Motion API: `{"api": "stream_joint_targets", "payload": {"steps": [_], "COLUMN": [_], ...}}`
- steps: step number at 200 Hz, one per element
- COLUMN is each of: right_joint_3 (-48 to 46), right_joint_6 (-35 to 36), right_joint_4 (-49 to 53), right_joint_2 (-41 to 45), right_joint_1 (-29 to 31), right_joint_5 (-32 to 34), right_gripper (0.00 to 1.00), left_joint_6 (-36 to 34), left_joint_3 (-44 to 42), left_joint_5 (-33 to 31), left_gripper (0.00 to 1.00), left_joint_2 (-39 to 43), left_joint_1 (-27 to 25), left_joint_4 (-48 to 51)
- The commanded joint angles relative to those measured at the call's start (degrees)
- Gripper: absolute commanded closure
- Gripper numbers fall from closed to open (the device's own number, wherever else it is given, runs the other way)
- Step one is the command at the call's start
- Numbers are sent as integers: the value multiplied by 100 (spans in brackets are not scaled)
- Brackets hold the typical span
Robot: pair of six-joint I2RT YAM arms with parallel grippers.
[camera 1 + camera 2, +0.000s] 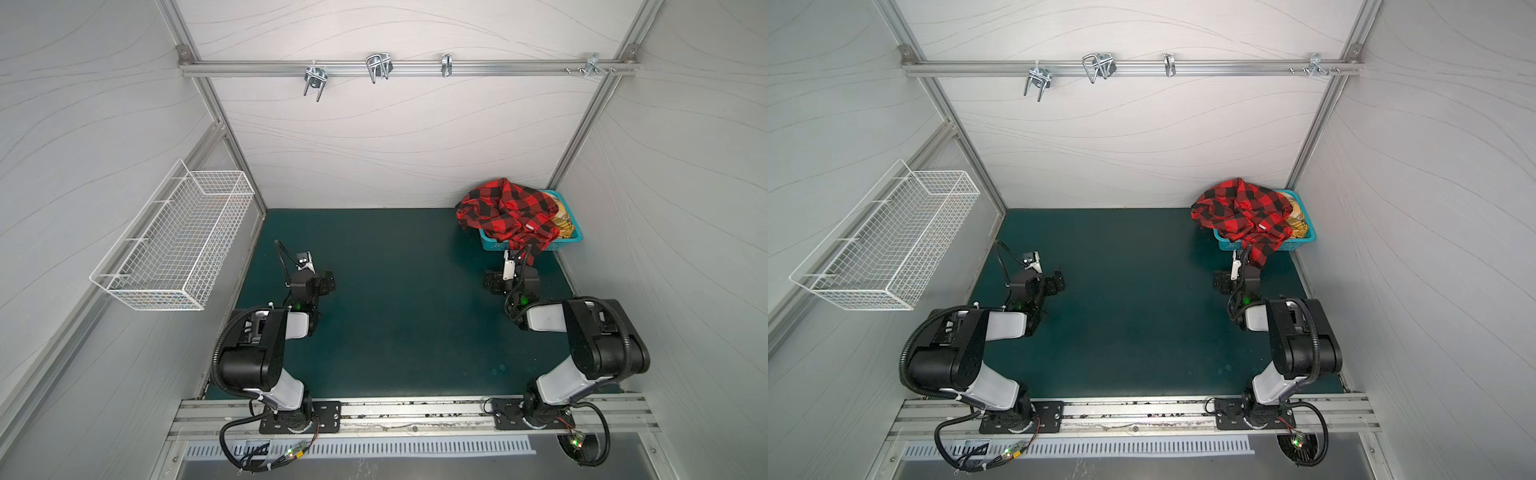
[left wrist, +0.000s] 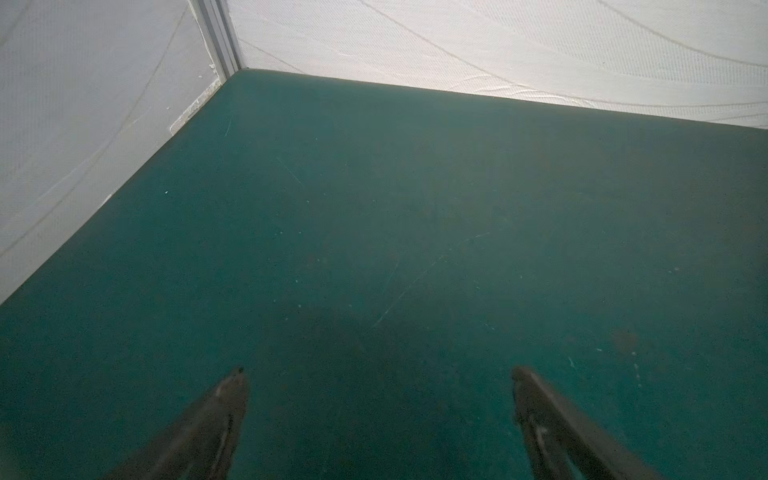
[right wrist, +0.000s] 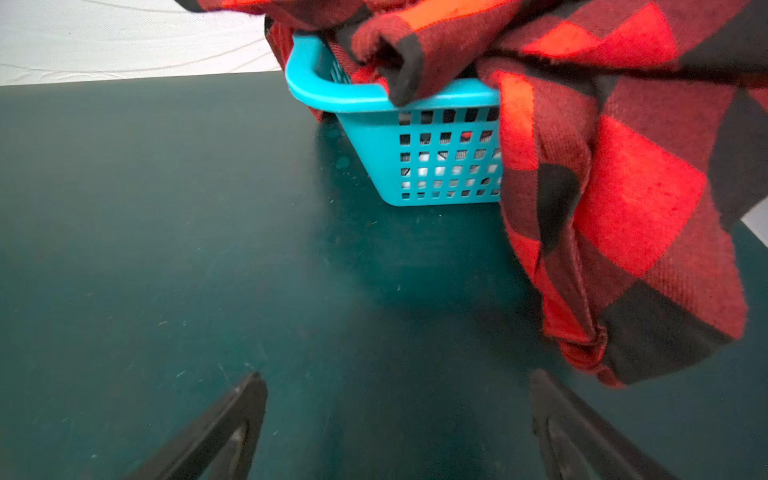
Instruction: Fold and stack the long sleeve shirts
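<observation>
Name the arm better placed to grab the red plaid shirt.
Right. The open right gripper faces the red plaid shirt hanging over the basket; the left gripper faces bare mat.

Turquoise basket (image 1: 570, 244); white wire basket (image 1: 174, 249)

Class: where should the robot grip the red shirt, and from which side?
Probably the flap of the red shirt hanging over the basket's near wall, approached from the robot's side with the open right hand. It hangs loose outside the basket, ahead of that hand; the rest is bunched.
</observation>
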State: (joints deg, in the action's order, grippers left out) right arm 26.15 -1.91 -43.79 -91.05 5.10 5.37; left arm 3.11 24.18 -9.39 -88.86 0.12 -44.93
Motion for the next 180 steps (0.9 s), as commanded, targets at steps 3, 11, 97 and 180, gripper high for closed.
{"api": "stream_joint_targets", "payload": {"steps": [3, 11, 97, 180], "right_joint_3": [-68, -66, -58, -64], "right_joint_6": [127, 128, 128, 130], "right_joint_4": [-130, -122, -107, -105], "right_joint_2": [115, 121, 113, 113], "right_joint_1": [52, 52, 50, 43], "right_joint_5": [17, 19, 17, 17], "right_gripper": [1, 1, 1, 1], "left_joint_6": [-99, -98, -80, -81], "left_joint_3": [42, 42, 95, 100], "left_joint_5": [-37, -37, -11, -15], "left_gripper": [0, 0, 0, 0], "left_joint_2": [-9, -9, 45, 35], "left_joint_1": [24, 23, 24, 23], "left_joint_4": [-231, -232, -32, -53]}}
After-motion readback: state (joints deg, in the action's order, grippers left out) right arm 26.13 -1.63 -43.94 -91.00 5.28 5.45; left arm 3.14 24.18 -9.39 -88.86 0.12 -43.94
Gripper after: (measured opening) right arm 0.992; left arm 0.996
